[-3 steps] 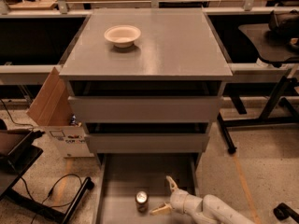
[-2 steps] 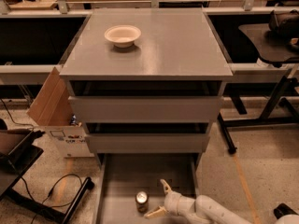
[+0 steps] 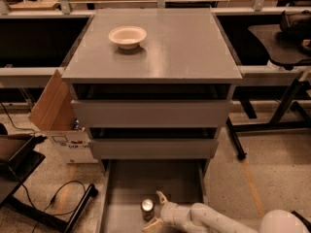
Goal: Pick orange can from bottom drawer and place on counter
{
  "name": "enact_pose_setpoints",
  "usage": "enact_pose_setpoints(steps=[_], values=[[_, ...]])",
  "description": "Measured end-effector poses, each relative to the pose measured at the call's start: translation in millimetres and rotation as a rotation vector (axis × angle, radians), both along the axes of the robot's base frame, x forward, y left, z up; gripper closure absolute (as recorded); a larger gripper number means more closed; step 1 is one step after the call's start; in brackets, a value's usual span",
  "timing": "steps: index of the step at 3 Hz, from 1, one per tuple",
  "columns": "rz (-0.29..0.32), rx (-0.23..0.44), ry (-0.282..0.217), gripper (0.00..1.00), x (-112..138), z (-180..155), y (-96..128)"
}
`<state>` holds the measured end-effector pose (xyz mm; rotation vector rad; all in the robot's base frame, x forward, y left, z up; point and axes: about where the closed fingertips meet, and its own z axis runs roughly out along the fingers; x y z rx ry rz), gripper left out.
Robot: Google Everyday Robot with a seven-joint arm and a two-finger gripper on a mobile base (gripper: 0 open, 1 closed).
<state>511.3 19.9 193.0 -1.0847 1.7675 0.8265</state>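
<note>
Camera view: gripper (image 3: pixel 156 210) empty, fingers spread wide, just right of orange can (image 3: pixel 147 208); centre can between them before closing.

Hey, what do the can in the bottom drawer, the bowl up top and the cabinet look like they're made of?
The orange can looks like thin metal: shiny silver top. The white bowl looks like paper or foam, matte, though ceramic is possible. The counter and bottom drawer seem painted metal, flat matte grey. The gripper sits open beside the can.
</note>
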Motion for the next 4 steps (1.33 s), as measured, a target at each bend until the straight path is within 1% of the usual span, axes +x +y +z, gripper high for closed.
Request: enact_pose_setpoints(steps=[1,2,4], values=[[0.038,-0.010,0.028,0.18,-7.8,-16.1,20.7],[0.036,-0.001,0.062,0.41,-9.6,-21.7,32.5],[0.041,0.002,0.062,0.88,-11.2,-21.5,35.7]])
